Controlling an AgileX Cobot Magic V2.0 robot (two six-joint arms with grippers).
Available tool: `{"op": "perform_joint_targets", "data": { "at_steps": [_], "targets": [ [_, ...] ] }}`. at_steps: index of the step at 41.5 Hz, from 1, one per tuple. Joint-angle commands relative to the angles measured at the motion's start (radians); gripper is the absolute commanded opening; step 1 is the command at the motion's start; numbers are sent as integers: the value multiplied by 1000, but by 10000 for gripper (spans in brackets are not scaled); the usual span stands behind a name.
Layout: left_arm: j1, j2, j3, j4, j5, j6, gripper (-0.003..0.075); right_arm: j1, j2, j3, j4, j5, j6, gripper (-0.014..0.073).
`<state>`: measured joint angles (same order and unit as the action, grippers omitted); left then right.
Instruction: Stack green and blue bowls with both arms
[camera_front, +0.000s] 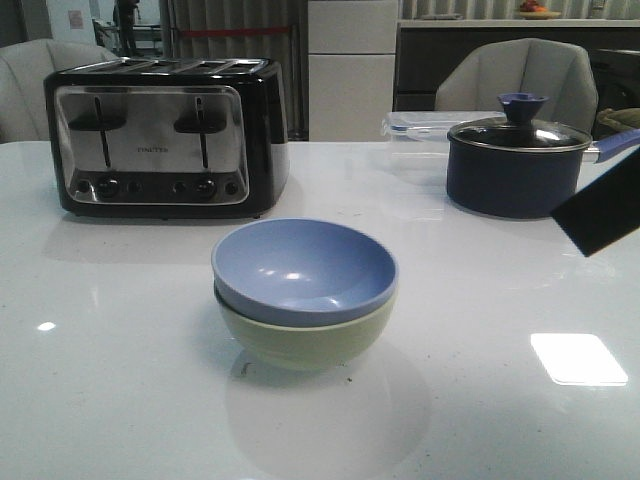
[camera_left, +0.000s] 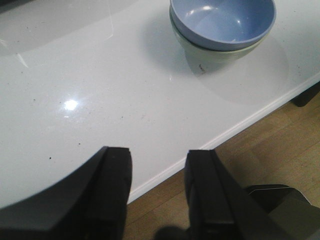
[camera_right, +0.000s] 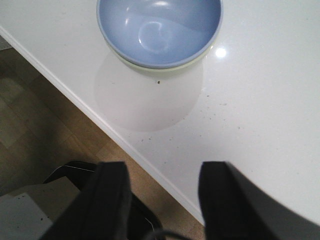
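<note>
**Bowls stacked on white table, both grippers apart and empty**

White glossy table (camera_front: 120, 350) fills the front view, with pale chairs and cabinets behind it. At its middle the blue bowl (camera_front: 304, 268) sits nested in the green bowl (camera_front: 305, 338), both upright with mouths facing up; the blue rim rides slightly tilted above the green one. Nothing lies inside the blue bowl. Behind them to the left stands a black and chrome toaster (camera_front: 165, 135). To the right rear is a navy pot (camera_front: 515, 165) with a glass lid, and a clear lidded box (camera_front: 420, 125) just behind it. A flat black piece of an arm (camera_front: 600, 212) enters at the right edge, well apart from the bowls.

From the left wrist, the left gripper (camera_left: 157, 190) hangs over the table's near edge, its fingers (camera_left: 112, 185) spread with a clear gap and nothing between them. Ahead of it and well apart stand the stacked bowls: blue bowl (camera_left: 222, 22) within green bowl (camera_left: 220, 52). Bare tabletop (camera_left: 100, 90) lies between gripper and bowls; wood floor (camera_left: 270, 155) shows beyond the edge.

From the right wrist, the right gripper (camera_right: 162, 200) likewise hovers at the table edge, fingers (camera_right: 222, 200) parted and holding nothing. Ahead sits the blue bowl (camera_right: 160, 30), empty, with only a sliver of green bowl (camera_right: 165, 68) showing under its rim. Open tabletop (camera_right: 260, 110) separates them.
</note>
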<state>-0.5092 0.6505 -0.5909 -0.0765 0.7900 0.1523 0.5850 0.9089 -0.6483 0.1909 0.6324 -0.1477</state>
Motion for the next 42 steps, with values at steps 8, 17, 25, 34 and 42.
{"op": "perform_joint_targets", "data": {
  "at_steps": [8,17,25,34,42],
  "targets": [
    [1,-2,-26,-4,-74,-13,307,3,-13,-26,-4,-53,-12,47],
    [1,-2,-26,-4,-75,-13,96,3,-13,-26,-4,-58,-12,56],
    [1,-2,-26,-4,-75,-13,92,3,-13,-26,-4,-58,-12,56],
    [1,-2,-26,-4,-75,-13,92,3,-13,-26,-4,-58,-12,56],
    [63,-125,13,23,-182,-1,93,3,-13,-26,-4,-59,-12,56]
  ]
}}
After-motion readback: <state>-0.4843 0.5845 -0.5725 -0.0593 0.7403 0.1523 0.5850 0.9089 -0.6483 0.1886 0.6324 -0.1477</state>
